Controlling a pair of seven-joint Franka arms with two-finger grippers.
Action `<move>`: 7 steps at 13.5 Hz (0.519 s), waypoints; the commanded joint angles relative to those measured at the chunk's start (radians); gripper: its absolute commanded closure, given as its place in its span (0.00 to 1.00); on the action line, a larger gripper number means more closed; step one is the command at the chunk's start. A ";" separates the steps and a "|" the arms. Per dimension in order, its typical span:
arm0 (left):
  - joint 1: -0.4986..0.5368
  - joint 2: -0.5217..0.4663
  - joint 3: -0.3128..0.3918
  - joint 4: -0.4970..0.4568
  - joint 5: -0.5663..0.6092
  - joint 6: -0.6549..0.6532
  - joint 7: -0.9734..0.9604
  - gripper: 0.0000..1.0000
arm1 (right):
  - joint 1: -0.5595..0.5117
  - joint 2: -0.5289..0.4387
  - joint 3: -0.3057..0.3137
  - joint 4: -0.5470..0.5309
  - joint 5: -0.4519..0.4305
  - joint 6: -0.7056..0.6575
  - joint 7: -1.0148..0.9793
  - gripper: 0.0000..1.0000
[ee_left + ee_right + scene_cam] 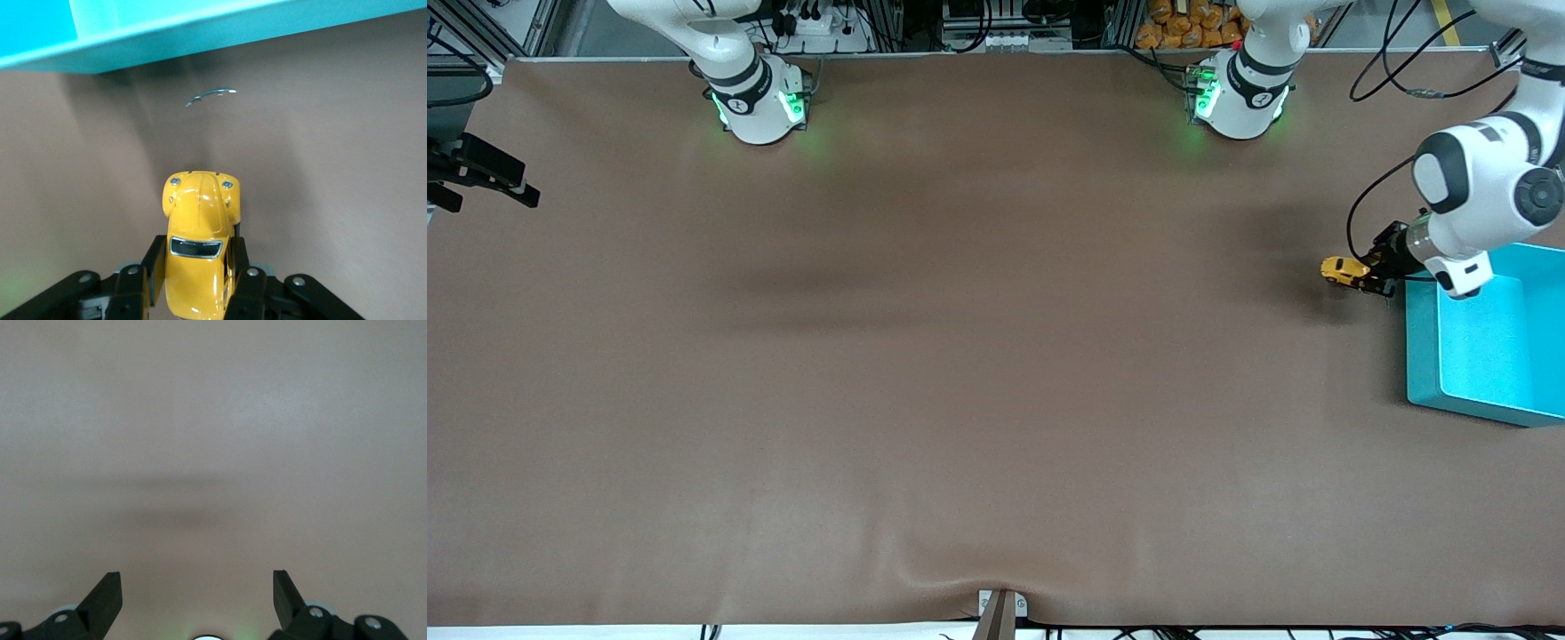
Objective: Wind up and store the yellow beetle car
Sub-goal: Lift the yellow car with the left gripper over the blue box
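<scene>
While the left gripper (pixel 198 280) jaws clamp the yellow beetle car (pixel 199 250) beside the teal bin (pixel 1480 356), keep level, clear the rim, leaving the open-jawed right gripper (pixel 197 595) waiting over bare desk (pixel 960 356).

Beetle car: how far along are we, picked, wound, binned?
Picked: the left gripper is shut on the car, beside the teal bin at the left arm's end of the table. Whether it is wound, the views cannot tell. Left: the car is not in the bin yet. The right gripper waits open over bare table.
</scene>
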 commanded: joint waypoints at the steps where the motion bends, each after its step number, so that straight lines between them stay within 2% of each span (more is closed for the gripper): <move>1: 0.002 -0.029 0.001 0.135 0.007 -0.162 0.174 0.94 | 0.046 -0.024 -0.023 -0.006 -0.017 -0.005 -0.002 0.00; 4: 0.060 -0.023 0.006 0.230 0.027 -0.216 0.507 0.94 | 0.049 -0.022 -0.019 -0.003 -0.015 -0.010 0.008 0.00; 7: 0.143 0.011 0.006 0.278 0.169 -0.206 0.814 0.96 | 0.048 -0.018 -0.019 -0.003 -0.015 -0.030 0.005 0.00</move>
